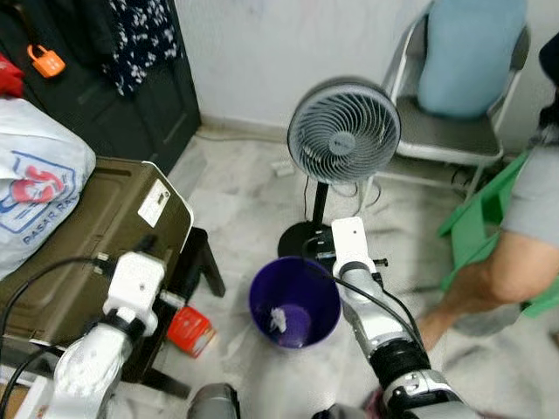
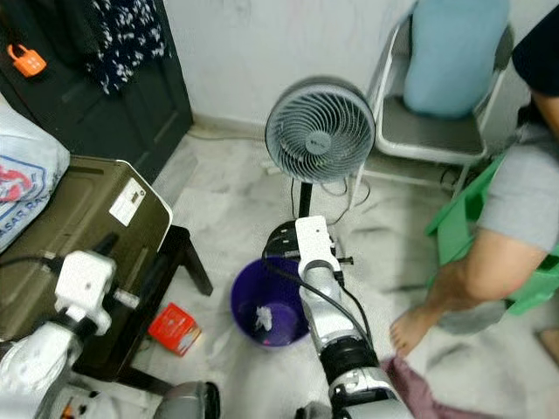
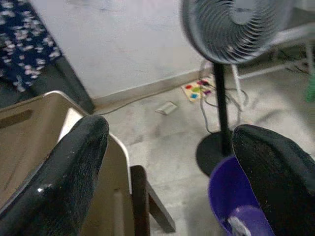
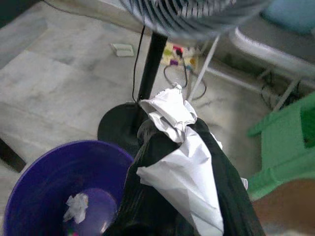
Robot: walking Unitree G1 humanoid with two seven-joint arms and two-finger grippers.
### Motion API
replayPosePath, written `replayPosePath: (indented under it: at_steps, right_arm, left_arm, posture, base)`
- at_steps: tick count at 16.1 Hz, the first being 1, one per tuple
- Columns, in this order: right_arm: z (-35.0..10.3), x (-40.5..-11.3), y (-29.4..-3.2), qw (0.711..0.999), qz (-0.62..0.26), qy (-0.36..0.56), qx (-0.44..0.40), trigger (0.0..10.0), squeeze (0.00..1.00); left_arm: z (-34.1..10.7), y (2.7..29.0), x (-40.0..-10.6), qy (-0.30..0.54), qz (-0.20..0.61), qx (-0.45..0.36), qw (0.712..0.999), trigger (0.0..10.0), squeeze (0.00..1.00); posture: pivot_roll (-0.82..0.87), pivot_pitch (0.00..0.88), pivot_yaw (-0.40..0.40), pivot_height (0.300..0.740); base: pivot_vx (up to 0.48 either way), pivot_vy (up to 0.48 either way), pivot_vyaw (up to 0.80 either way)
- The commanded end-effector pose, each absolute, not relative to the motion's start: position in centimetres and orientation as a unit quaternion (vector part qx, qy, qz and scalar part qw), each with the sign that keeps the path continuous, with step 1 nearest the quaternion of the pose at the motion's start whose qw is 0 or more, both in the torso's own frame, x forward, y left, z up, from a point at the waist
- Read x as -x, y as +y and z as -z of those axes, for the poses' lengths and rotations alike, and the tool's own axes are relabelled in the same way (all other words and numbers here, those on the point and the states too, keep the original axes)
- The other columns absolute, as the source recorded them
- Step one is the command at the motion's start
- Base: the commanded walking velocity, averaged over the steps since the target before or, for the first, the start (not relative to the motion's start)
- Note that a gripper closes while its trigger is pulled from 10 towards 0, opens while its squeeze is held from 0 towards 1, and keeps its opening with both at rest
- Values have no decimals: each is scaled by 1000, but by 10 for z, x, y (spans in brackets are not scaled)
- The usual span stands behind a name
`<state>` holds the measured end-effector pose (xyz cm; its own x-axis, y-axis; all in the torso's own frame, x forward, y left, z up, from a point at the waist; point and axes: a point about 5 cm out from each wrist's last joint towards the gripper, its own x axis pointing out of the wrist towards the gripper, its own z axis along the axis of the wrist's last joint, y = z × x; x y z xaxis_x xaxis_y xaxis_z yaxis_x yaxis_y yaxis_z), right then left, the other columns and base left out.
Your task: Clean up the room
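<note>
Pinched between the right gripper (image 4: 172, 162) fingers, lower centre of frame: crumpled paper (image 4: 177, 147), purple bin (image 4: 54, 182) at lower left just beside and below; left gripper (image 3: 167, 162) spread open, empty.

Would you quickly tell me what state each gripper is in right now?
Left gripper: open, holding nothing.
Right gripper: shut on crumpled white paper, beside the purple bin.

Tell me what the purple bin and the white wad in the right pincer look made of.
Purple bin: likely plastic, with smooth, glossy, evenly coloured walls. White wad clamped in the right pincer: looks like tissue or thin paper, matte with sharp crumpled folds; which of the two is unclear.
</note>
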<state>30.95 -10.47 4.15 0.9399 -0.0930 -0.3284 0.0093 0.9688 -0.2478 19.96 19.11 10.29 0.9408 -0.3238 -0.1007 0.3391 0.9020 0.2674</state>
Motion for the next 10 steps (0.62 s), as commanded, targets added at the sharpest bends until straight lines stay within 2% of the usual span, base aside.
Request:
replayPosePath:
  at_steps: [1,5,10]
  right_arm:
    - [-42,-310,-103,978,31,168,117,10000,0]
    - [-42,-310,-95,979,29,164,118,10000,0]
    - [-52,-326,-92,982,32,147,117,10000,0]
  left_arm:
    - [-105,196,-192,40,178,-158,970,10000,0]
    - [-117,215,-173,65,174,-176,967,10000,0]
    - [-126,239,-151,108,155,-197,962,10000,0]
  posture:
    - [233,202,69,740]
    - [292,266,116,740]
    - [339,318,167,740]
  base:
    - [0,0,0]
    - [0,0,0]
    - [0,0,0]
